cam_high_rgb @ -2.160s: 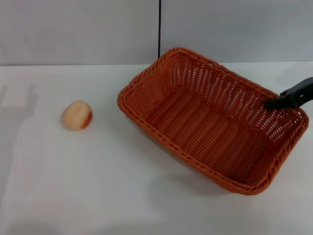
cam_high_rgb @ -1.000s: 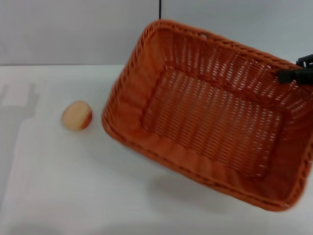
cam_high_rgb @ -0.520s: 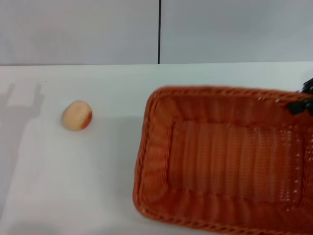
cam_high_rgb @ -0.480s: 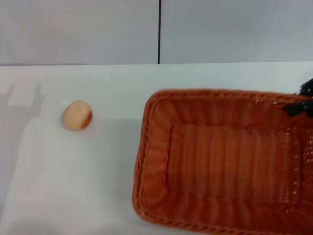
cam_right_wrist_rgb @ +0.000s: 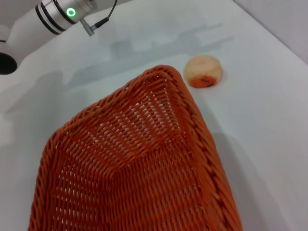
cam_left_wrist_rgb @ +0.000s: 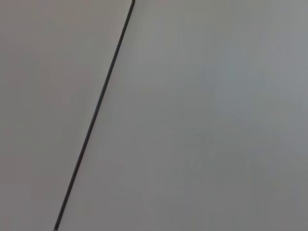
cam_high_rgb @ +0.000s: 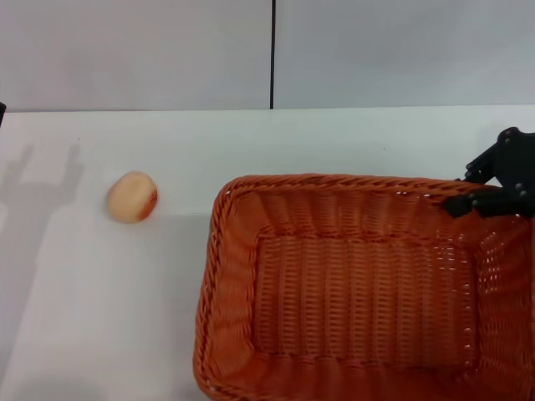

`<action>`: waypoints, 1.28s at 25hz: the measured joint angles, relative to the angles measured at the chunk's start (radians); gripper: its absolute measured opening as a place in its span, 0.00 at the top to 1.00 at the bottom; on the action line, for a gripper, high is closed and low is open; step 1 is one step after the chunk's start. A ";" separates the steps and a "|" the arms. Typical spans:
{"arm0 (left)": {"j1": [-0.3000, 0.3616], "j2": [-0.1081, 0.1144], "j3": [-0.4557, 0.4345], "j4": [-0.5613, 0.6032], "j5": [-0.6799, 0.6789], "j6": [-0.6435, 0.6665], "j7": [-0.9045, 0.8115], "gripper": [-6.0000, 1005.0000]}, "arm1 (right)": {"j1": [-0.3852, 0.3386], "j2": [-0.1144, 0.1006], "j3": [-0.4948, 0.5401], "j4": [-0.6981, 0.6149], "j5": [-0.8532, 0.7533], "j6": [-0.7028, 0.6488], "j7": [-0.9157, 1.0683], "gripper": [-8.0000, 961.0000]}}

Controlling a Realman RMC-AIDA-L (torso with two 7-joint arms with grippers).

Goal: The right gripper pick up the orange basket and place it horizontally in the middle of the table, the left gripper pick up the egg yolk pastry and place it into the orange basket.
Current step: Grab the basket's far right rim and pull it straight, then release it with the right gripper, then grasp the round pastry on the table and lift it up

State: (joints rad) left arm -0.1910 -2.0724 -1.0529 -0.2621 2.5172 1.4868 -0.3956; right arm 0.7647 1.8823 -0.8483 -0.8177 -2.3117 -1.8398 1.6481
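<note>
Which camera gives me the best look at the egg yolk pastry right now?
The right wrist view: the egg yolk pastry shows close and unobstructed on the table, just beyond the orange basket corner, apart from it. The head view also shows it whole but smaller, to the basket's left. The left wrist view shows none of it.

The burnt-orange rectangular woven wicker basket (cam_high_rgb: 359, 292) is held open side up by my right gripper, long side across, just above the plain white table (cam_high_rgb: 109, 317). Well apart from its short end lies the small round beige egg yolk pastry (cam_high_rgb: 131, 197), red-edged.
</note>
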 joint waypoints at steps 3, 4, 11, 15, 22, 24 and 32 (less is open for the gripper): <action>0.004 0.000 0.002 0.001 0.000 0.002 0.000 0.28 | 0.007 0.001 0.000 0.009 -0.002 0.006 -0.005 0.82; 0.005 0.000 0.003 0.001 0.000 0.002 0.000 0.28 | 0.009 0.001 0.000 0.013 -0.002 0.008 -0.007 0.82; 0.007 0.000 0.005 0.001 0.000 0.002 0.000 0.28 | 0.010 0.001 0.000 0.011 -0.004 0.009 -0.009 0.81; 0.006 0.000 0.012 0.001 0.000 0.003 0.000 0.28 | 0.010 0.004 0.000 0.008 -0.005 0.019 -0.010 0.80; 0.004 0.001 0.016 0.001 0.000 0.000 0.000 0.28 | -0.001 0.017 0.022 -0.003 0.002 0.129 -0.009 0.79; 0.003 0.001 0.021 0.001 0.000 0.000 0.000 0.28 | -0.005 0.020 0.037 -0.006 0.007 0.146 -0.013 0.79; 0.004 0.008 0.052 0.003 0.000 -0.004 0.000 0.28 | -0.142 0.083 0.265 -0.058 0.215 0.240 -0.150 0.47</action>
State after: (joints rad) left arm -0.1869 -2.0646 -1.0012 -0.2596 2.5173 1.4831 -0.3958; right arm 0.6226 1.9656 -0.5832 -0.8757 -2.0969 -1.6000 1.4983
